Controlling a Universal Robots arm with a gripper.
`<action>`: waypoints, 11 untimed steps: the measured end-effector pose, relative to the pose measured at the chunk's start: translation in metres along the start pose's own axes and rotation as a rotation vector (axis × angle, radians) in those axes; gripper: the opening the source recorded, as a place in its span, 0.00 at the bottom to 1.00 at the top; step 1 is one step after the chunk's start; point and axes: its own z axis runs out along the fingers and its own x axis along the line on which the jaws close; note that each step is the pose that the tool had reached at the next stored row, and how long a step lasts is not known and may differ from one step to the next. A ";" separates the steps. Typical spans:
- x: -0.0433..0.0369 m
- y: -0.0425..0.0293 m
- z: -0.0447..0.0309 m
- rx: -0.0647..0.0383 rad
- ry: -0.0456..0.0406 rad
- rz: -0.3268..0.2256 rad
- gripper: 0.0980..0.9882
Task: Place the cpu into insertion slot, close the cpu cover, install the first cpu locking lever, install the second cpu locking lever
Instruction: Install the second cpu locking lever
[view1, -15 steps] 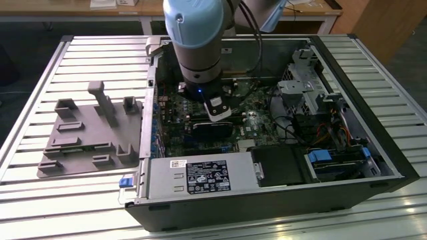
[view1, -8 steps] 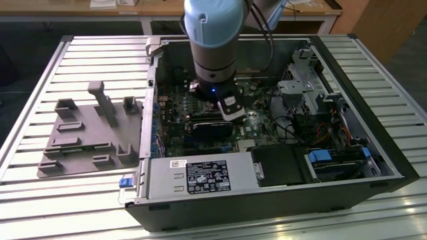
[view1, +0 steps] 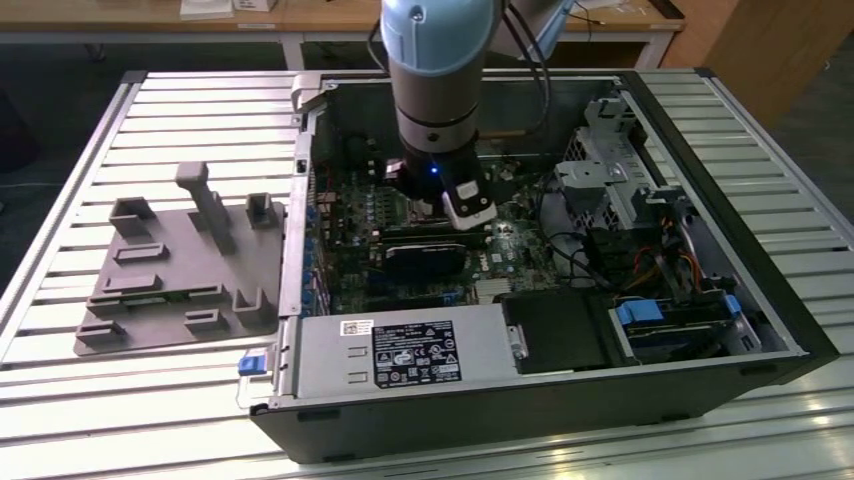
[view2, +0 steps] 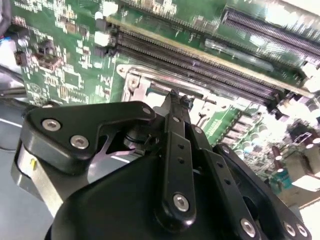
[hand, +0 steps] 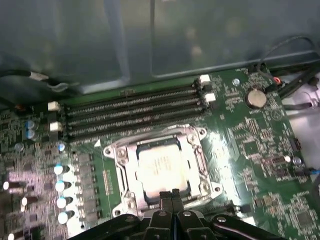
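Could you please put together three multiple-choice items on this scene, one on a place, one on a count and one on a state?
1. Where is the cpu?
A. On the grey fixture beside the case
B. Seated in the socket on the motherboard
C. Held up between the fingers

2. How many long dark memory slots run beside the socket in the first wrist view?
A. One
B. Four
C. Eight

3. How does the cpu cover stand?
A. Flat over the chip
B. Standing upright, open
C. Removed and lying on the table

Answers: 1 B, its pale metal top shows in the socket, framed by the cover. 2 B, four parallel slots lie between the white latches. 3 A, the silver frame lies down around the chip, whose top shows through its window, with the gripper shut at the socket's edge.
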 end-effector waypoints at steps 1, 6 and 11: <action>0.0008 0.0034 0.0010 0.005 -0.0011 -0.001 0.01; 0.0031 0.0171 0.0047 0.019 -0.0041 -0.002 0.01; 0.0027 0.0223 0.0052 0.030 -0.0055 -0.003 0.01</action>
